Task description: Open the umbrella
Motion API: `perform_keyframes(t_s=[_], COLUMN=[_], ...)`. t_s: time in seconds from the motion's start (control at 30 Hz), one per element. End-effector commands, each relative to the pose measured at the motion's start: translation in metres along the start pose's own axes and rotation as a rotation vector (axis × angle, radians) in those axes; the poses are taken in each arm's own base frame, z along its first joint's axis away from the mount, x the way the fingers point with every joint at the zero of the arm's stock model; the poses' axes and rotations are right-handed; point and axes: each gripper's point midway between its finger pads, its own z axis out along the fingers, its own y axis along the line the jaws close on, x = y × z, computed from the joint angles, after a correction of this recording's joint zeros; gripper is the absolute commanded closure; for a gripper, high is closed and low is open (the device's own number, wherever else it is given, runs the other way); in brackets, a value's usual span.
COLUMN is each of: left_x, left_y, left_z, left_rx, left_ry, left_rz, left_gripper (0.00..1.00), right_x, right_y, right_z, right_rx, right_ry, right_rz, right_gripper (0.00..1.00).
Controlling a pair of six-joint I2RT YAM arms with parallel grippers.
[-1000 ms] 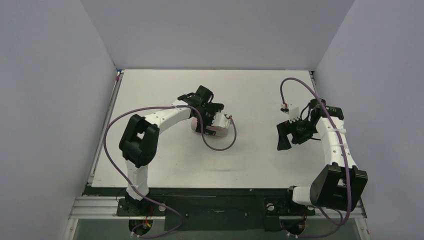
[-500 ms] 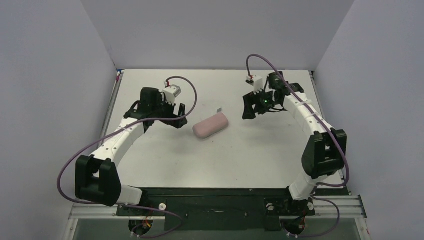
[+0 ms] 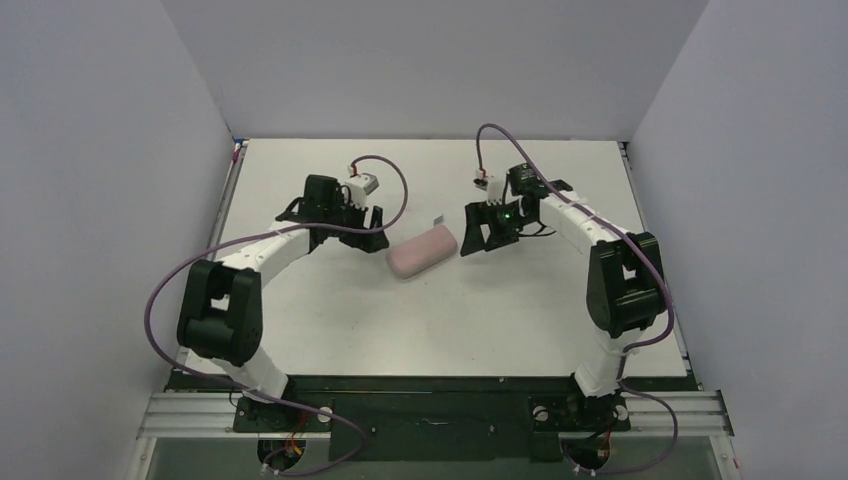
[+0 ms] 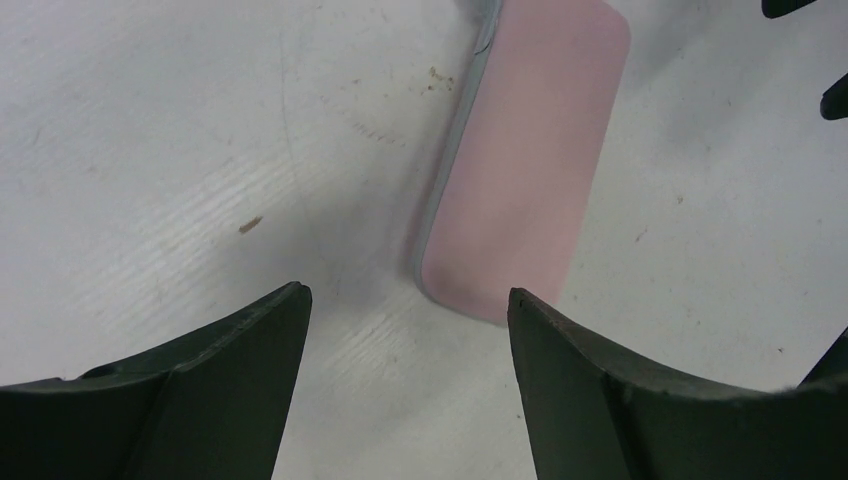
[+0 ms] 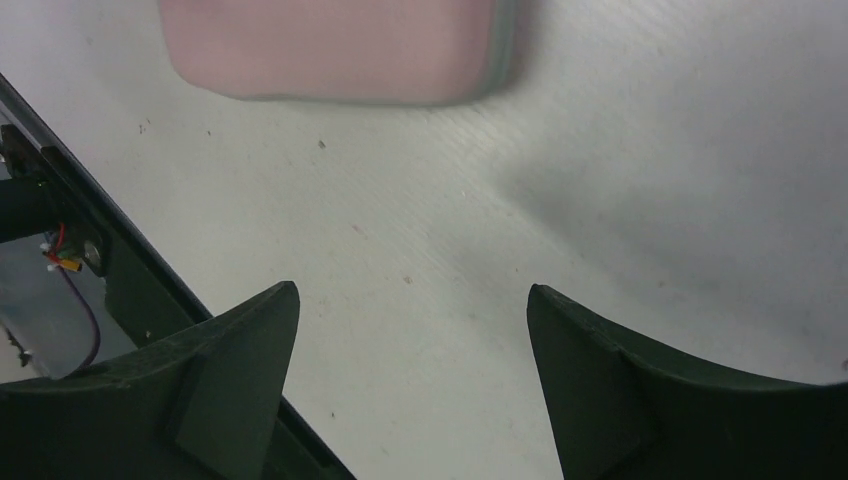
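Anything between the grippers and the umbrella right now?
No umbrella visible. Only a shut pink case lies on the table between the left gripper and right gripper; if the umbrella is inside, that shell is the barrier. Both jaws stand open, nothing between them and the case.

- The pink case lies closed and flat, with bare table on all its sides.
- My left gripper hangs just left of the case, jaws spread wide, with a strip of table between them and the case.
- My right gripper hangs just right of the case, also wide apart and not touching it.
- A small pale tab lies just beyond the case's far right corner.
- Open tabletop runs from the case's near side toward my bases.
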Motion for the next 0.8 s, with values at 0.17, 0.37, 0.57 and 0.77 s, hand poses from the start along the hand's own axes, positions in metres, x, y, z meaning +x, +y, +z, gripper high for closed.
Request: perform_keyframes(t_s=[0.17,0.37,0.57,0.77], left_x=[-0.005,0.021,0.004,-0.011], left_y=[-0.067,-0.132,-0.127,-0.052], left_z=[0.057,0.053,0.036,0.001], left_rx=[0.277,0.459,0.425,0.251], left_ry=[0.028,0.073,0.011,-0.082], left_rz=[0.145,0.152,0.066,-0.072], left_gripper=[0.35,0.38,0.32,0.2], right_x=[0.029,0.034,0.012,-0.028], right_y=[-0.023,-0.036,-0.031,-0.018], right_z=[-0.036,-0.041,-0.032,0.004], right_rx=[0.071,0.137,0.214,0.284], right_ry=[-0.074,-0.077,-0.073,-0.073], right_rz=[0.206,0.195,0.033,-0.178], right_gripper=[0.18,0.17,0.16,0.13])
